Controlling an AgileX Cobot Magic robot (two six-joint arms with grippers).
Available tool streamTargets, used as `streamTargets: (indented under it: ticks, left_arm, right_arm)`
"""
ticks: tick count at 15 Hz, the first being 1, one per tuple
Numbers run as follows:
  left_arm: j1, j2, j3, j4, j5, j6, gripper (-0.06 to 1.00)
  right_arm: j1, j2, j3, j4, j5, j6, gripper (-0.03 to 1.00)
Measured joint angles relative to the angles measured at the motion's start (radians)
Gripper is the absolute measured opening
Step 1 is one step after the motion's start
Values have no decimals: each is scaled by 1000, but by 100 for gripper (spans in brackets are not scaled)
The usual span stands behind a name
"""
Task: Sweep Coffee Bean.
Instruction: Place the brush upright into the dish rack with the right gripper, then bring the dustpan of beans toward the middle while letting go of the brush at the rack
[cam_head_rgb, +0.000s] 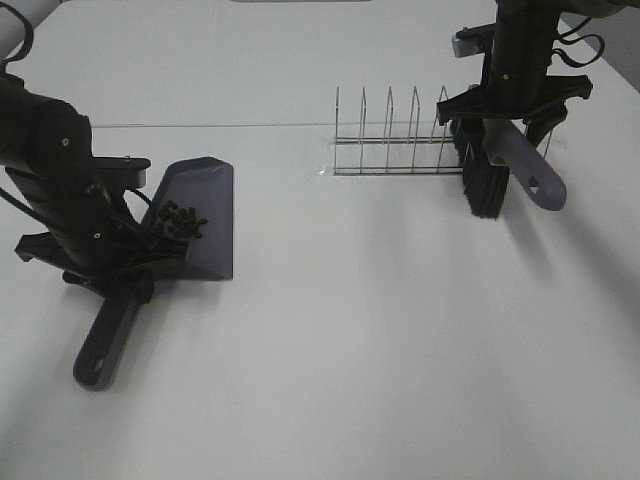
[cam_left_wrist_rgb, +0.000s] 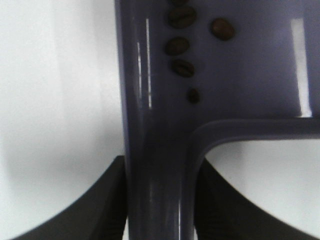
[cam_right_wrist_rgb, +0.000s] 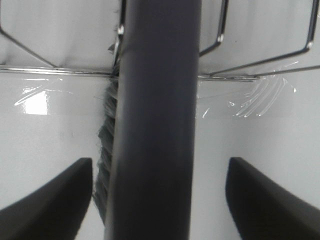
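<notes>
A dark purple dustpan (cam_head_rgb: 205, 215) lies flat on the white table at the left, and the coffee bean cluster (cam_head_rgb: 181, 218) rests inside it. In the left wrist view several beans (cam_left_wrist_rgb: 180, 42) lie on the pan (cam_left_wrist_rgb: 250, 65) near its handle (cam_left_wrist_rgb: 157, 190). My left gripper (cam_head_rgb: 120, 268) (cam_left_wrist_rgb: 160, 167) is shut on that handle, with both fingers against its sides. At the right a purple brush (cam_head_rgb: 520, 165) (cam_right_wrist_rgb: 157, 120) stands with its black bristles (cam_head_rgb: 480, 185) on the table. My right gripper (cam_head_rgb: 505, 128) (cam_right_wrist_rgb: 160, 167) is open around its handle, with gaps on both sides.
A wire dish rack (cam_head_rgb: 395, 140) (cam_right_wrist_rgb: 260, 60) stands at the back centre, its right end touching the brush. The dustpan handle end (cam_head_rgb: 98, 365) points toward the table's front left. Bare white table (cam_head_rgb: 380, 330) spreads between the arms.
</notes>
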Motion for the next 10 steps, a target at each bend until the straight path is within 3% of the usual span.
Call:
streamTargets:
  ticks: [3, 7, 10]
  left_arm:
    - [-12, -2, 2, -6, -7, 0, 36]
    - [-80, -2, 2, -28, -36, -2, 36]
    - [-88, 1, 2, -41, -44, -24, 36]
  right_arm:
    - [-1, -40, 0, 0, 14, 0, 82]
    - [-1, -125, 0, 26, 78, 0, 83]
    - [-1, -131, 0, 32, 99, -1, 83]
